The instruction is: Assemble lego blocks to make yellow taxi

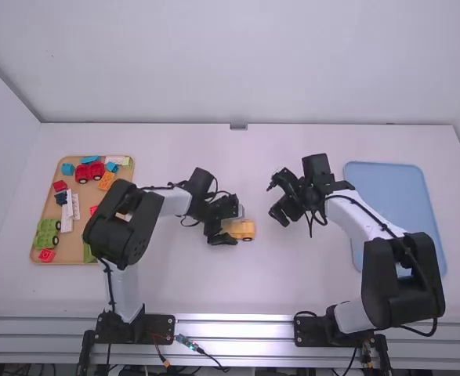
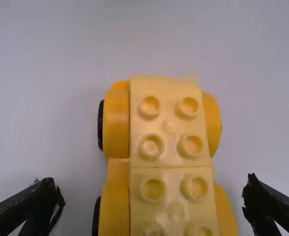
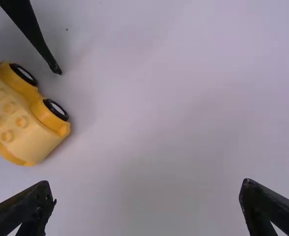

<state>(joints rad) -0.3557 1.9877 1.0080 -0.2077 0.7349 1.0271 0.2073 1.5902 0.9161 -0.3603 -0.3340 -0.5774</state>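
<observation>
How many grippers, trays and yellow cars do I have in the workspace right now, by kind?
Grippers: 2 (left gripper, right gripper)
Trays: 2 (tan tray, blue tray)
Yellow cars: 1 (the yellow car on the table between the trays)
Total: 5

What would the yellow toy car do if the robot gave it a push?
The yellow car would probably roll, since it has round black wheels along its side. It probably wouldn't tip easily, because it looks low and long. It seems stiff, like hard plastic, so I'd guess it wouldn't bend.
</observation>
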